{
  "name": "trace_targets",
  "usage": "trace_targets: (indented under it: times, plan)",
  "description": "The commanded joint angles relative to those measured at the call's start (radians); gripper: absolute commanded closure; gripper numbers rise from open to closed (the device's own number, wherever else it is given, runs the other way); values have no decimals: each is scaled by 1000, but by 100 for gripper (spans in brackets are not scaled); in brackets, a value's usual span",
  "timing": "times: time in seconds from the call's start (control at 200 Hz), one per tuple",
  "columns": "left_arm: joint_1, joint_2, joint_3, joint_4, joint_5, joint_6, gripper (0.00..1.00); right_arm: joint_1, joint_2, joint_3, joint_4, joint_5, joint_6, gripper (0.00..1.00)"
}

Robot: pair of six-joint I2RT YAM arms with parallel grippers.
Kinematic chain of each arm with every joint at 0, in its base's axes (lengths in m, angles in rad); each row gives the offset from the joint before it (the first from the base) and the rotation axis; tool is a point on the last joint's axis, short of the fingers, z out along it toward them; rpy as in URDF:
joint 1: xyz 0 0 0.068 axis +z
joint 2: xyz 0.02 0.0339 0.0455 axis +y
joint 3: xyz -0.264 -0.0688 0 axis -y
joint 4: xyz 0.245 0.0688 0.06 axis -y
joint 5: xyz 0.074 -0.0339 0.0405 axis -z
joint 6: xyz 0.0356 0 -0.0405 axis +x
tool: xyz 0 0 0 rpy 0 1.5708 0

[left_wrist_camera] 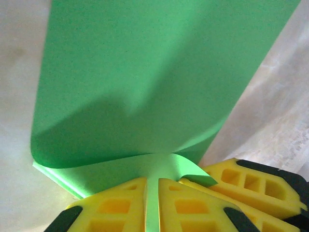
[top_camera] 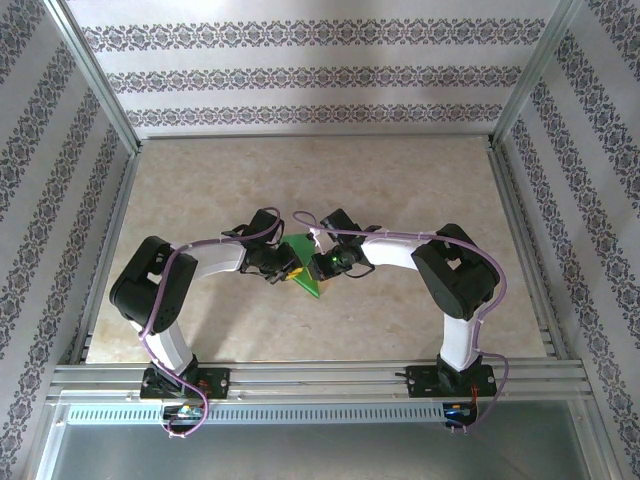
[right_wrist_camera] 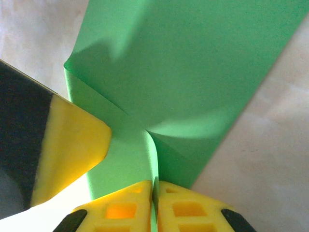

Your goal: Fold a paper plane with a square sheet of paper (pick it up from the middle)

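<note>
Walls [top_camera: 320, 80] with grey flower stripes stand around the table [top_camera: 200, 200], which is flat, smooth and beige like stone. The left arm [top_camera: 165, 290] and the right arm [top_camera: 455, 275], white and black, meet over the middle of the table. The green paper [top_camera: 310, 282] is there too, thin, smooth and bent into folds. Its long side runs toward the table's near edge, a bit slanted. The left gripper [left_wrist_camera: 152, 182] has a folded strip of it between blocky yellow fingers [left_wrist_camera: 120, 205]. The right gripper [right_wrist_camera: 154, 184] is nearly closed around its edge.
</note>
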Motion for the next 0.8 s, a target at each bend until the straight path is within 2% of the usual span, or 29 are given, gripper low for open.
trace_targets:
  times: [0.0, 0.6, 0.795]
  plan:
    - [-12, 18, -10, 5, -22, 12, 85, -8, 42, 3, -44, 31, -2, 87]
    - [-10, 37, -34, -11, -44, 36, 86, -8, 40, 10, -49, 31, 5, 86]
    - [-11, 45, -53, -19, -66, 48, 89, -14, 16, 31, -48, 9, 40, 83]
